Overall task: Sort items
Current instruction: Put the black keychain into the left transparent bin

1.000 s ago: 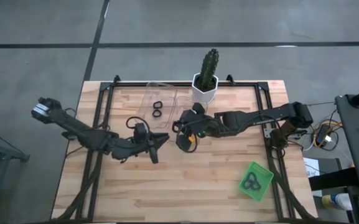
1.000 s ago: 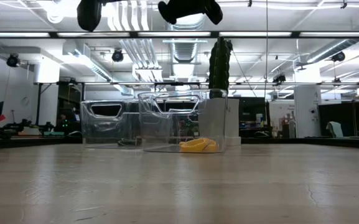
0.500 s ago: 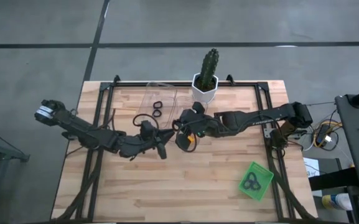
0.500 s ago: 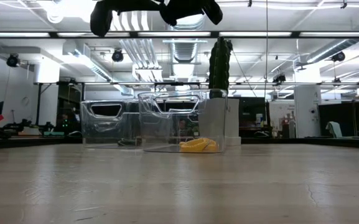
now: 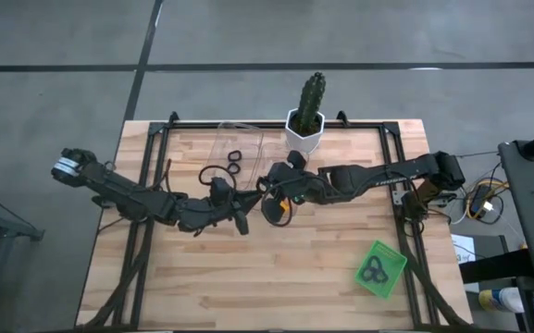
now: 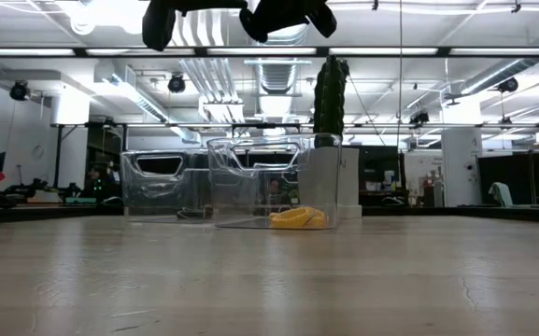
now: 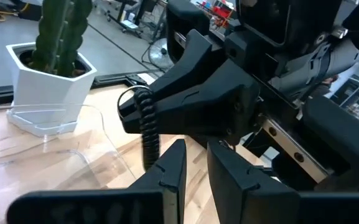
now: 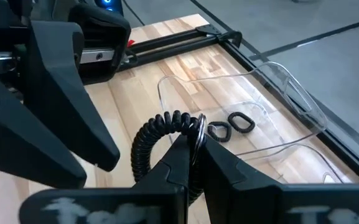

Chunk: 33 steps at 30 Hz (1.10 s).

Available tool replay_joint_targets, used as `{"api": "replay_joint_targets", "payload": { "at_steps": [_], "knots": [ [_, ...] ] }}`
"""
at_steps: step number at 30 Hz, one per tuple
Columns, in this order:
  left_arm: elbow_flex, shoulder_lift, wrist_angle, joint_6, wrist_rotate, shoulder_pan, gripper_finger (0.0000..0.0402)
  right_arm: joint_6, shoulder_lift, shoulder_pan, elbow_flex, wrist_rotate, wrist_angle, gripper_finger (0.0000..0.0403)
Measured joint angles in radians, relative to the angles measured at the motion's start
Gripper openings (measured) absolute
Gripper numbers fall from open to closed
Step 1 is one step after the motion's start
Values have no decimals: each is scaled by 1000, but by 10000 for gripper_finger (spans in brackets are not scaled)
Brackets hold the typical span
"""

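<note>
A black coiled loop (image 8: 160,124) hangs high above the table's middle, with my right gripper (image 8: 193,144) shut on it. My left gripper (image 7: 195,152) faces it from the left, fingers apart with bare wood showing between them. The coil (image 7: 143,118) runs down beside one left finger. In the high view the left gripper (image 5: 242,222) and the right gripper (image 5: 268,190) stand close together. Two black loops (image 5: 234,162) lie in a clear tray (image 5: 248,139). Orange loops (image 6: 297,217) lie in a second clear tray (image 6: 250,187). Dark loops (image 5: 374,271) lie in the green tray (image 5: 391,259). My right gripper pinches one side of the black coil (image 8: 195,134) between its two fingertips, coming from the table's right and slanting down. The rest of the loop stands out beyond the fingers, lifted clear of the table. My left gripper: I cannot tell whether its finger (image 7: 170,165) touches the coil.
A cactus in a white pot (image 5: 305,125) stands at the far edge beside the clear trays. A black frame (image 5: 155,166) runs around the tabletop. Bare wood lies along the near half (image 5: 248,287).
My left gripper has moved toward the table's right, closer to my right gripper and the coil it holds. The right gripper and the coil have kept still.
</note>
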Motion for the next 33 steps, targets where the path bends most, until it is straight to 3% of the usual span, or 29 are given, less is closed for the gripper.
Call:
{"api": "replay_joint_targets", "payload": {
  "at_steps": [15, 20, 26, 33],
  "knots": [
    [-12, 1, -26, -3, 9, 59, 58, 5, 0, 3, 0, -1, 1, 18],
    [-12, 1, -27, 19, 83, 82, 56, 7, 0, 3, 0, -2, 2, 18],
    [-13, 1, -27, 23, 113, 98, 9, 2, 0, 3, 0, -6, 2, 18],
    [-13, 1, -28, 38, 117, 99, 1, -4, 0, 3, 0, -10, 1, 18]
  ]
}}
